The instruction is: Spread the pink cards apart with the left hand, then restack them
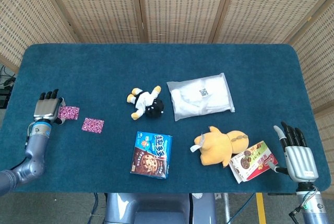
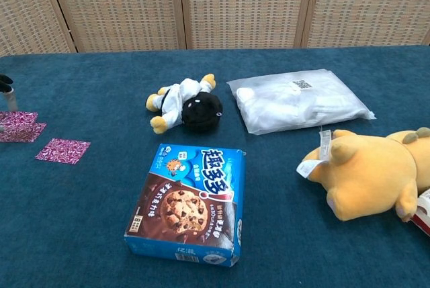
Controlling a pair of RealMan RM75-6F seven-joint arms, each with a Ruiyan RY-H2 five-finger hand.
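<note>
Cards, thin and pink-patterned, lie at the table's [image 1: 172,57] left edge as your left hand [image 1: 47,108] rests over the overlapped pair [image 1: 69,113]. One loose card [image 1: 93,125] sits apart, just to their right on the blue cloth. From the head view your left hand's fingers look extended and flat, holding the pair's upper card between thumb and index finger; the chest view catches only a fingertip at the frame border. Your right hand [image 1: 298,153] hangs above the table's near right corner, fingers apart, holding nothing.

Judge these cards as light, flat and likely slick-faced, yet the napped cloth should drag on them; sliding with a fingertip pressed on a card's face probably serves you better than trying to lift an edge. They may curl if pushed hard.

Around them lie softer shapes: a small plush doll [image 1: 146,102] in white, a crinkled clear plastic bag [image 1: 200,96], a glossy cardboard cookie box [image 1: 151,154], a yellow plush animal [image 1: 221,146] and a red-and-white packet [image 1: 252,161].
</note>
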